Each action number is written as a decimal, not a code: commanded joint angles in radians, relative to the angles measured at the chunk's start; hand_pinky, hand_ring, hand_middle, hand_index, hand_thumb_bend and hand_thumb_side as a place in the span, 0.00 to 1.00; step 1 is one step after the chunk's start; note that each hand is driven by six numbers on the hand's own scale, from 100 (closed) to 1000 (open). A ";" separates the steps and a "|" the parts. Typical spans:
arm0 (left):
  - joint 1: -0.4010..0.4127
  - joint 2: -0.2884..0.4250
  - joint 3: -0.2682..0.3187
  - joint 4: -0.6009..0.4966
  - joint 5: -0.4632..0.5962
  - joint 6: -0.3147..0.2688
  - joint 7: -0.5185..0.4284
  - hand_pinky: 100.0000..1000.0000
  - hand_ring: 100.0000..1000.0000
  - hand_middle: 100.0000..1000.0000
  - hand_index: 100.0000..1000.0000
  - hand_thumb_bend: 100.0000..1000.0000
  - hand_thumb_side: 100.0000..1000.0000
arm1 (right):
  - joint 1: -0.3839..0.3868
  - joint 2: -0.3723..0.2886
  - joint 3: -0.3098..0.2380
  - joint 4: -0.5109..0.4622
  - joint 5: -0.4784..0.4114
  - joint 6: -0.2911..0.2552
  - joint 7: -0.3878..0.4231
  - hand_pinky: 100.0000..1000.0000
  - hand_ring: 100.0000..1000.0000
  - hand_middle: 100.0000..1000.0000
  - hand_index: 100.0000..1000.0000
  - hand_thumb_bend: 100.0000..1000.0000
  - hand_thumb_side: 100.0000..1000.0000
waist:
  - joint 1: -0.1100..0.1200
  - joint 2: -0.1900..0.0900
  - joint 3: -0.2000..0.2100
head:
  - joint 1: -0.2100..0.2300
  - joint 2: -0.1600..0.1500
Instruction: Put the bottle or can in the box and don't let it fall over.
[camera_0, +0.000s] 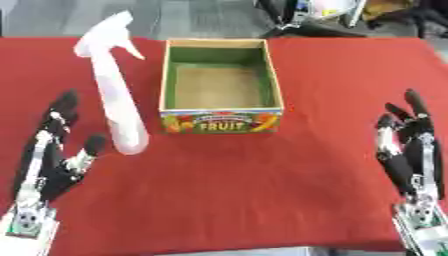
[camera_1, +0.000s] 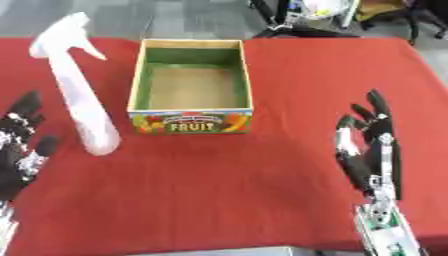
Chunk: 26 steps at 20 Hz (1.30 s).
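Both my hands rest open near the lower corners, left hand (camera_0: 48, 155) and right hand (camera_0: 411, 150), holding nothing. Beside my left thumb, the white spray bottle (camera_0: 118, 95) stands upright on the red table (camera_0: 262, 190).

From the right eye, the fruit box (camera_1: 191, 122) is empty, so everything remains.

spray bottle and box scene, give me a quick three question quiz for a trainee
1. True or false: the spray bottle already stands inside the box.
2. Which hand is nearer the bottle: A) left hand B) right hand?
3. Fill in: the word printed on the box front is ____.

Key:
1. False; it stands upright on the red tablecloth, left of the box.
2. A; both hands are open and hold nothing.
3. FRUIT.
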 joint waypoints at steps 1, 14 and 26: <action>-0.006 0.002 0.006 -0.016 -0.003 0.000 0.005 1.00 1.00 0.96 0.90 0.65 0.60 | -0.005 -0.018 -0.007 -0.019 0.003 -0.003 0.001 0.76 0.85 1.00 0.95 0.00 0.41 | 0.002 -0.016 -0.001 | -0.003 -0.009; -0.098 0.050 0.003 0.026 -0.072 0.109 0.096 0.95 1.00 1.00 0.93 0.76 0.51 | -0.004 -0.018 -0.006 -0.015 0.002 -0.004 0.001 0.76 0.85 1.00 0.95 0.00 0.41 | 0.005 -0.017 -0.009 | -0.016 -0.013; -0.289 0.024 -0.049 0.199 0.024 0.184 0.122 0.90 1.00 0.99 0.93 0.72 0.48 | -0.001 -0.019 -0.002 -0.014 -0.002 -0.004 0.005 0.76 0.85 1.00 0.95 0.00 0.41 | 0.003 -0.019 -0.017 | -0.026 -0.011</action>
